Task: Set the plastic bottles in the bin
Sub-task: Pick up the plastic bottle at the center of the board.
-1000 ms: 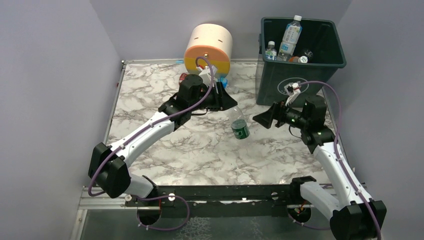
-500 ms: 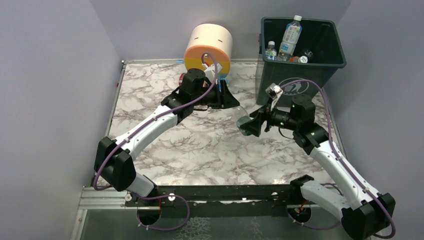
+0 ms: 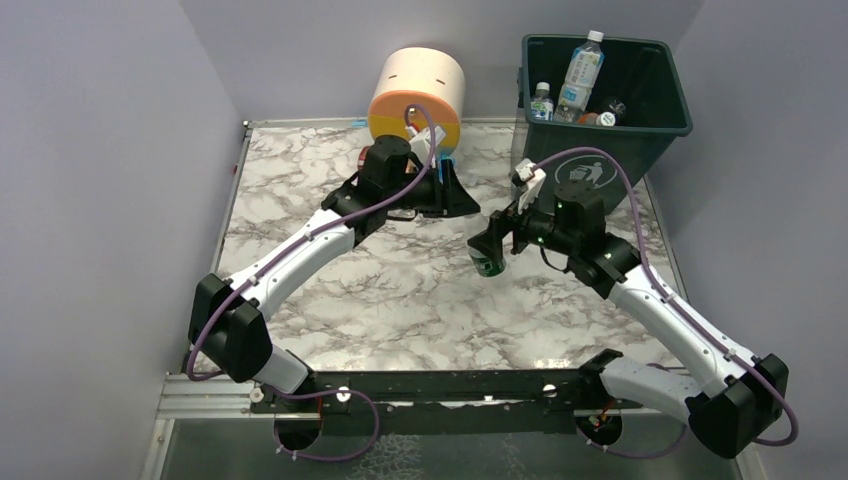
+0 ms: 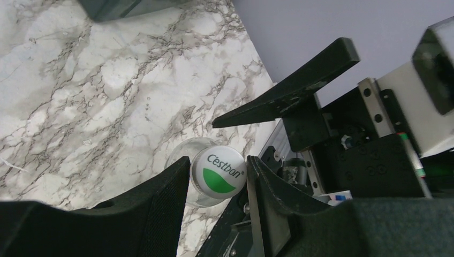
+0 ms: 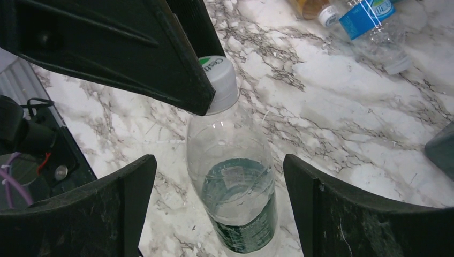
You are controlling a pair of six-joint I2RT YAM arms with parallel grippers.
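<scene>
A clear plastic bottle [image 3: 487, 262] with a dark green label [image 5: 241, 225] hangs tilted just above the marble table. My left gripper [image 4: 218, 161] is shut on its white and green cap [image 4: 219, 172]. My right gripper [image 5: 219, 166] is open, one finger on each side of the bottle's body without touching it. In the top view my right gripper [image 3: 490, 245] is right at the bottle, and my left gripper [image 3: 468, 208] is above it. The dark green bin [image 3: 680, 112] stands at the back right with three bottles inside, the tallest [image 3: 582, 70] upright.
A cream and orange round drawer unit [image 3: 418, 95] stands at the back centre. Loose bottles lie by it, one with a blue label [image 5: 369, 13] and an orange-filled one [image 5: 313, 8]. The table's metal front rail [image 3: 400, 385] runs between the arm bases.
My right arm has swung left from beside the bin, and its open fingers now straddle the bottle. My left gripper has kept its hold on the cap and hardly moved.
</scene>
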